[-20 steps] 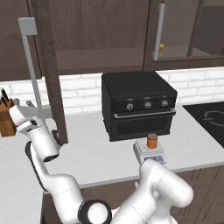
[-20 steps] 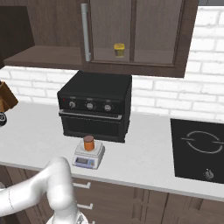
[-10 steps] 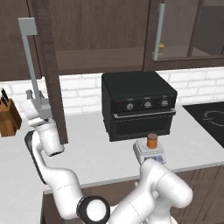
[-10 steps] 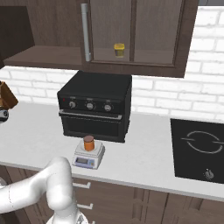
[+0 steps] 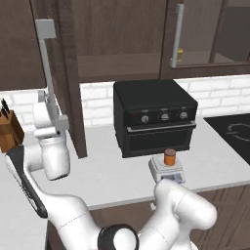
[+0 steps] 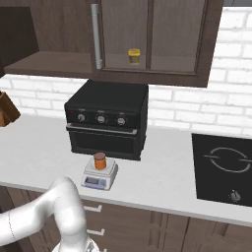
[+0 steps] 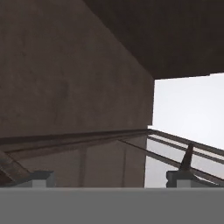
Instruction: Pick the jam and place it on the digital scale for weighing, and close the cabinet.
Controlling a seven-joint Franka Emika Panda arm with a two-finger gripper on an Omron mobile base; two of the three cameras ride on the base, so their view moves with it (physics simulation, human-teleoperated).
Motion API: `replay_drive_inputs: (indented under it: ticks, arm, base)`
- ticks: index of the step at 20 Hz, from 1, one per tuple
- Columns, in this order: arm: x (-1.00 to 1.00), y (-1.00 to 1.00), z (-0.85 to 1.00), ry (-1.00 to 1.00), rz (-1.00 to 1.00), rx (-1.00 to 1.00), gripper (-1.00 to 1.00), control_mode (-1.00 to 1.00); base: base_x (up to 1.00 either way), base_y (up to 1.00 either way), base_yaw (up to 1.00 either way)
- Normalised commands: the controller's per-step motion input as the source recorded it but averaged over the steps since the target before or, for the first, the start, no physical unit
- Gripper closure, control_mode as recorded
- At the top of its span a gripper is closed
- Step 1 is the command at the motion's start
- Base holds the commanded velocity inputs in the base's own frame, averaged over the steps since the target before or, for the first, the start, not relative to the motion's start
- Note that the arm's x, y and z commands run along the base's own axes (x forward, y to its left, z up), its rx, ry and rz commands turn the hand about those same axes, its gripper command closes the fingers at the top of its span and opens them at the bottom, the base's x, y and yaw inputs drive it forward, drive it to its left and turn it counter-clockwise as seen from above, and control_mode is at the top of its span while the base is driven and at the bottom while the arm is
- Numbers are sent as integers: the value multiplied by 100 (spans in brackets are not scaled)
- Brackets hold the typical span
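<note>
The jam point(image 5: 169, 157) point(image 6: 100, 161), a small orange-brown jar, stands upright on the light-grey digital scale point(image 5: 167, 172) point(image 6: 100, 176) in front of the oven. The cabinet's left door point(image 5: 70, 83) swings out edge-on over the counter, its silver handle point(image 5: 46, 46) facing left. The right door point(image 6: 147, 34) is closed. My gripper point(image 5: 52, 110) is open and empty, raised at the lower end of that handle, far left of the jam. In the hand view, the gripper point(image 7: 109, 179) faces the dark-brown cabinet wood point(image 7: 74, 74) with nothing between its fingertips point(image 7: 40, 178).
A black oven point(image 5: 154, 117) point(image 6: 108, 118) sits at the back of the white counter point(image 6: 157, 177). A knife block point(image 5: 10, 132) stands at far left, a cooktop point(image 6: 224, 167) at right. A squat yellow object point(image 6: 134, 55) rests behind the glass.
My arm has moved a little to the right with the open door's handle. The jam, scale and right door have stayed put, but the left door has swung a little.
</note>
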Motion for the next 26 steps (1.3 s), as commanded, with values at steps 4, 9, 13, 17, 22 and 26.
replay_drive_inputs:
  ticks: [4,9,13,17,22,26]
  arm:
    - [-63,-36,16,-10,-2,33,-100,-100]
    - [-36,-76,29,-1,-2,32,-100,-100]
    - [-15,-79,56,0,-1,26,-100,-100]
    - [0,-74,52,4,-4,22,-100,-100]
    - [61,-77,33,21,-26,9,-100,-100]
    - [100,-63,1,42,-33,2,-100,-100]
  base:
    - [0,0,0]
    - [0,0,0]
    - [0,0,0]
    - [0,0,0]
    - [0,0,0]
    - [0,0,0]
